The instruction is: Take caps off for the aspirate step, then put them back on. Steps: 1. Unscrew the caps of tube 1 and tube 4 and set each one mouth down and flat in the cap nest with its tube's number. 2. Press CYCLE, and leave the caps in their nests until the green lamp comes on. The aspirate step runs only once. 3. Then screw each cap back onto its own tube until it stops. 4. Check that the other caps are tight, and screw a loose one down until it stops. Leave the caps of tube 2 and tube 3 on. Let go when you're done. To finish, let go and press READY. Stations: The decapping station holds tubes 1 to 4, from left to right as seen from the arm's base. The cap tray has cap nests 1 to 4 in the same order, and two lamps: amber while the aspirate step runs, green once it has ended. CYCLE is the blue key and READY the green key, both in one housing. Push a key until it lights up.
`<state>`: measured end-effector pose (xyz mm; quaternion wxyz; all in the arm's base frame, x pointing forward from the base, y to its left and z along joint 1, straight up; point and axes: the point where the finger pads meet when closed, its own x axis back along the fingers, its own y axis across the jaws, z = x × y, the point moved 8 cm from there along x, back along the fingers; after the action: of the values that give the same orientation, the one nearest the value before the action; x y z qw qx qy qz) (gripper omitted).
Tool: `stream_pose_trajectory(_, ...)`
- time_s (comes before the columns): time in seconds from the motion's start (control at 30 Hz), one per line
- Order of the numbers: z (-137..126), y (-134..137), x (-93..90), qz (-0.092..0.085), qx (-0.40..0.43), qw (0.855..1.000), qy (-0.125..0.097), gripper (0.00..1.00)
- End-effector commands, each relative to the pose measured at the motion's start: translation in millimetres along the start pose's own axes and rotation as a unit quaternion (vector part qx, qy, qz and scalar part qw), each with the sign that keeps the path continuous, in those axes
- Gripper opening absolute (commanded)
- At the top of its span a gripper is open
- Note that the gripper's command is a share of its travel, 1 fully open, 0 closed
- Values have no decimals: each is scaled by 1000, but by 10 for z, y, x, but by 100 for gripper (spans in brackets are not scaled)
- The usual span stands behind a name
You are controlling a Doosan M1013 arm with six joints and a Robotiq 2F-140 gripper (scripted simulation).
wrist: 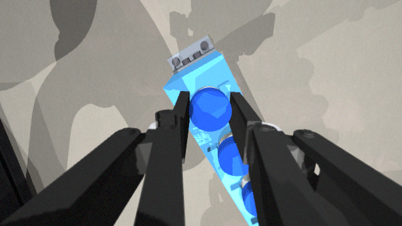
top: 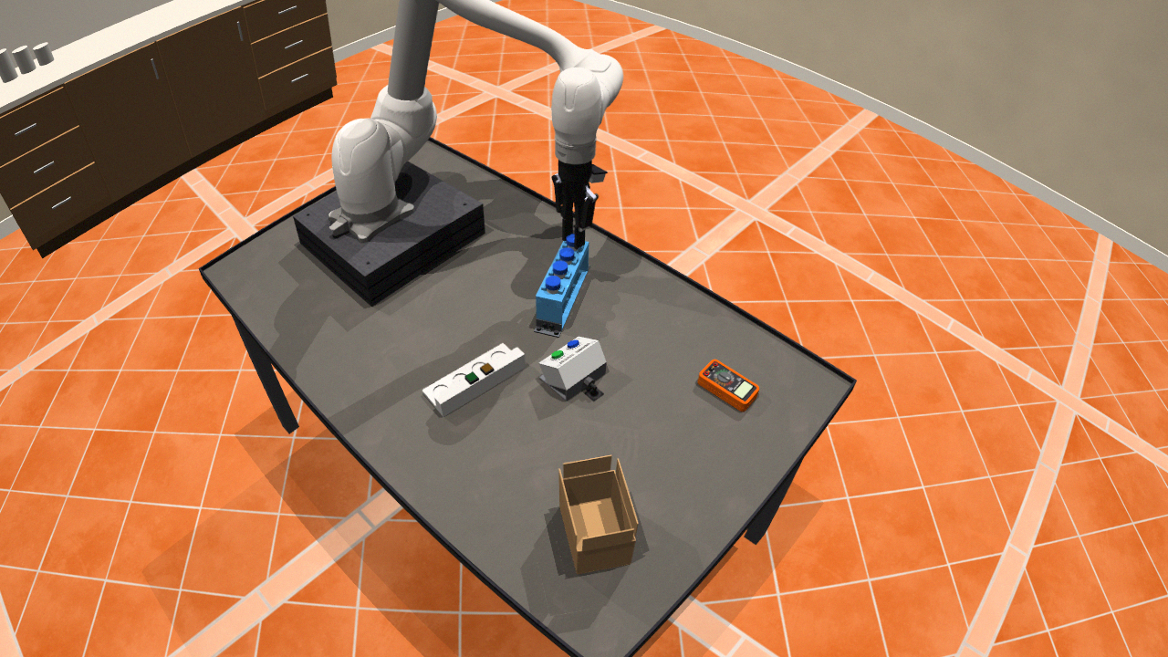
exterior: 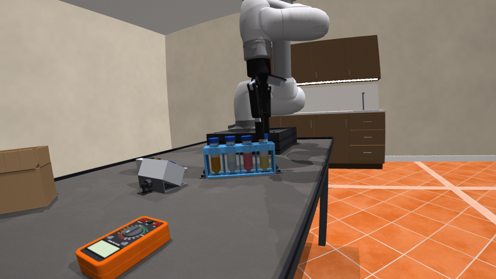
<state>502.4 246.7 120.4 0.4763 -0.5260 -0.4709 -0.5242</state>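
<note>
The blue tube rack (top: 561,281) stands on the dark table with four blue-capped tubes. My gripper (top: 575,233) points straight down over the rack end nearest the arm's base. It is shut on the cap of tube 1 (wrist: 210,109); both fingers press on the cap's sides. In the side view, this cap (exterior: 265,136) sits on the rightmost, yellow tube, and the fingers (exterior: 263,133) partly hide it. The other three caps (exterior: 229,139) sit on their tubes. The white cap tray (top: 474,380) has empty nests and dark lamps.
The grey key housing (top: 571,363) with the blue key (top: 577,344) and the green key (top: 557,354) stands in front of the rack, to the right of the tray. An orange multimeter (top: 728,383) lies at the right. An open cardboard box (top: 596,513) stands near the front edge.
</note>
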Motion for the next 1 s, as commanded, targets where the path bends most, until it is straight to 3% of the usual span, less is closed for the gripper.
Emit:
stream_pose_trajectory(0.0,3,3,7,0,0,1000,0,30)
stream_pose_trajectory(0.2,3,3,7,0,0,1000,0,30)
stream_pose_trajectory(0.33,3,3,8,-1,100,995,0,30)
stream_pose_trajectory(0.47,3,3,9,-1,198,980,0,30)
stream_pose_trajectory(0.53,3,3,9,-1,198,980,0,30)
stream_pose_trajectory(0.73,3,3,11,-1,343,939,0,30)
stream_pose_trajectory(0.97,4,3,12,-1,500,866,0,30)
